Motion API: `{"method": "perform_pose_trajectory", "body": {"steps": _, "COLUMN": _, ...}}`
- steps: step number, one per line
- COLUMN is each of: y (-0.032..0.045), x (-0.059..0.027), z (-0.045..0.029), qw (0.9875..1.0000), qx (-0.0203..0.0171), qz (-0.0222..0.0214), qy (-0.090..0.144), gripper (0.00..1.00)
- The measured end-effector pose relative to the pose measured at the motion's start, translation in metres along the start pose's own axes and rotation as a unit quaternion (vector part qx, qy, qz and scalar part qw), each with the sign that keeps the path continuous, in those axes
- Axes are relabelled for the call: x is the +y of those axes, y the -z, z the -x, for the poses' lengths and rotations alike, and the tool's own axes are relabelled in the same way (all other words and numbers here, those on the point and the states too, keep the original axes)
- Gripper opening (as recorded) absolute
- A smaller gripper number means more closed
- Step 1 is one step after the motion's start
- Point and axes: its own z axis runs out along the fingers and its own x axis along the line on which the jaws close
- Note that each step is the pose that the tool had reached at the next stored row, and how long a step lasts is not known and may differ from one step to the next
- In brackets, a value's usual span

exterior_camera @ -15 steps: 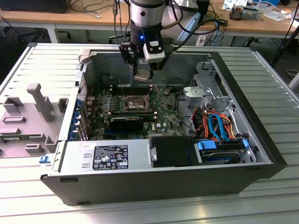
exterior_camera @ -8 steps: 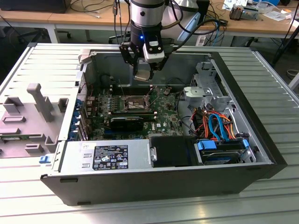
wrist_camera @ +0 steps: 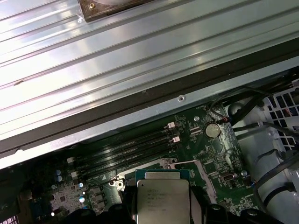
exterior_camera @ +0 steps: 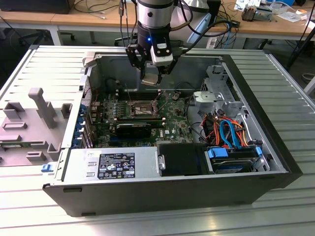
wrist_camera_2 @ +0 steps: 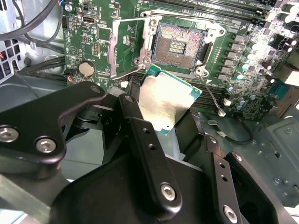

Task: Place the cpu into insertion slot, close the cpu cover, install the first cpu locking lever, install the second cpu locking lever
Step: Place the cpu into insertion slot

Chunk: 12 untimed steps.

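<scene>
Right, gripper (exterior_camera: pixel 150 81) has its black fingers (wrist_camera_2: pixel 128 107) clamped on opposite edges of the cpu (wrist_camera_2: pixel 166 100). The chip is held clear above the motherboard (exterior_camera: pixel 172 123), tilted in the second wrist view, with its dull silver lid and green substrate rim showing.

Insertion slot (wrist_camera_2: pixel 180 46) is bare, a dark square of contacts inside a silver rim. The cpu cover (wrist_camera_2: pixel 113 49), a thin silver frame, is swung open beside it. A thin wire locking lever (wrist_camera_2: pixel 212 95) is unlatched near the socket.

The board sits in a black tower case (exterior_camera: pixel 162 194) lying on its side, open, on a ribbed metal table (exterior_camera: pixel 275 211). Inside are a grey power supply (exterior_camera: pixel 113 164) and blue and orange cables (exterior_camera: pixel 229 132). Long black memory slots (wrist_camera: pixel 131 149) and a coin cell (wrist_camera: pixel 213 129) are visible on the board.

A grey plastic shroud (exterior_camera: pixel 34 118) lies on the table at the exterior view's left. Wooden desks (exterior_camera: pixel 74 17) with loose cables stand behind.
</scene>
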Motion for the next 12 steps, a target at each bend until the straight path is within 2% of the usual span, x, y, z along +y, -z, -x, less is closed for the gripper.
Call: {"method": "perform_pose_trajectory", "body": {"steps": 12, "y": 0.0, "x": 0.0, "z": 0.0, "qw": 1.0, "qx": -0.0003, "qz": 0.0001, "qy": -0.004, "gripper": 0.54}}
